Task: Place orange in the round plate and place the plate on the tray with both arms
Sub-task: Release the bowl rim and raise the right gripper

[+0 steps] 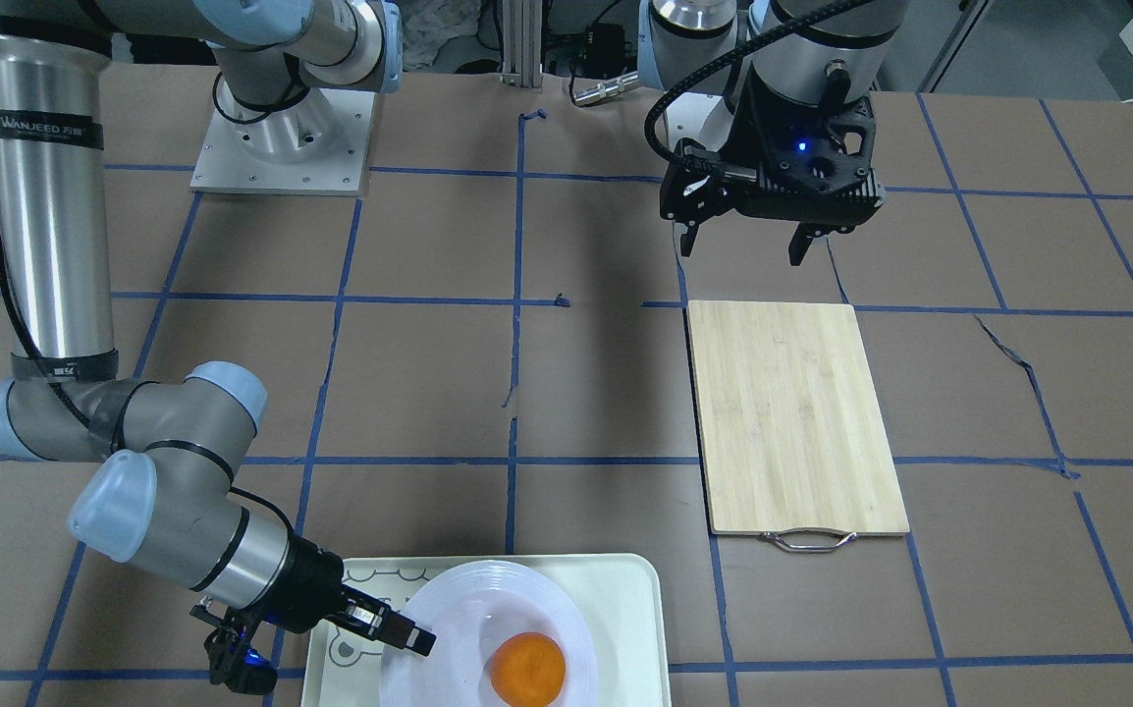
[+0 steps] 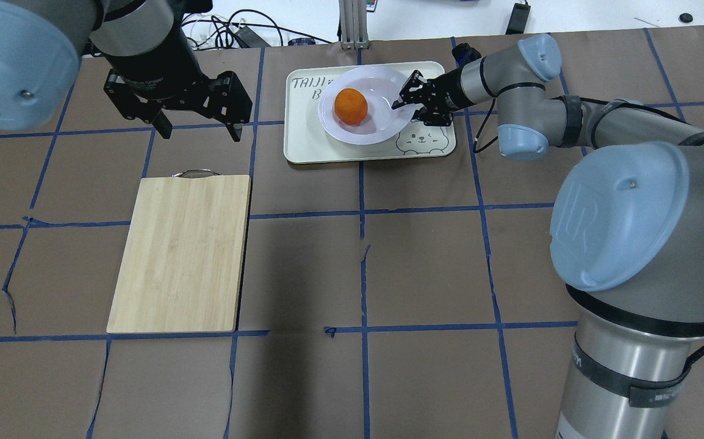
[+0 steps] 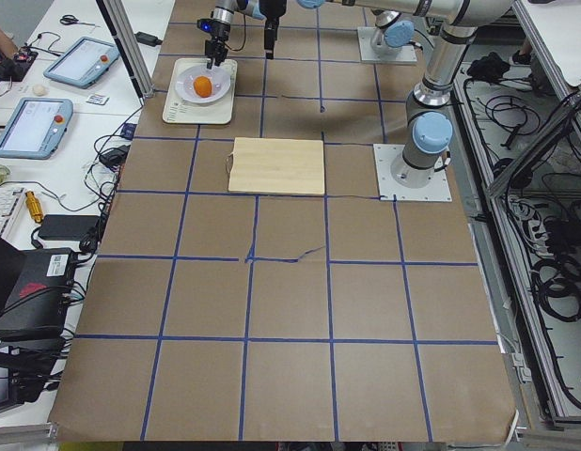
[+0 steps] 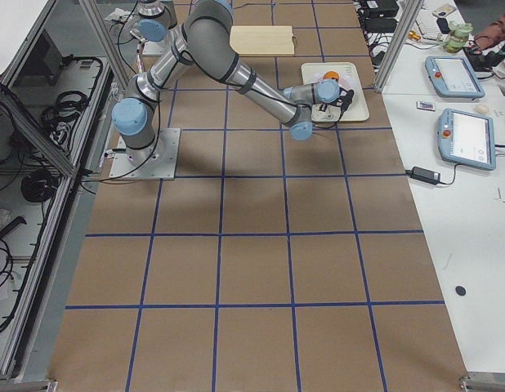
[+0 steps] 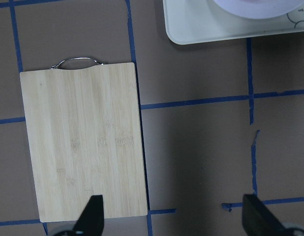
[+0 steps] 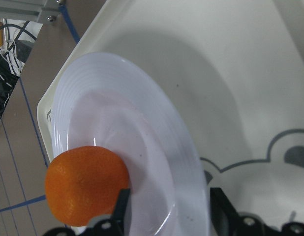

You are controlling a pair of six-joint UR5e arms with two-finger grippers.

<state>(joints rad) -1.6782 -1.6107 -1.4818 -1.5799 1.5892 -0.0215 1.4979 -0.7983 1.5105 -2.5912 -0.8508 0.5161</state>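
The orange (image 2: 351,106) is sitting in the round plate (image 2: 377,90) on the tray (image 2: 309,141), the right gripper (image 6: 167,209) is straddling its rim with jaws apart, and the left gripper (image 2: 199,131) is hovering wide open above the tabletop (image 2: 425,262).

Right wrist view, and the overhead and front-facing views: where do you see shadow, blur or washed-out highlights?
Right wrist view: a broad soft shadow lies on the tray beyond the plate; the orange is crisp, the dark fingers at the bottom edge blurred. Overhead view: the right arm's near joint looms large and soft. Front-facing view: the plate's rim looks hazy and washed out.
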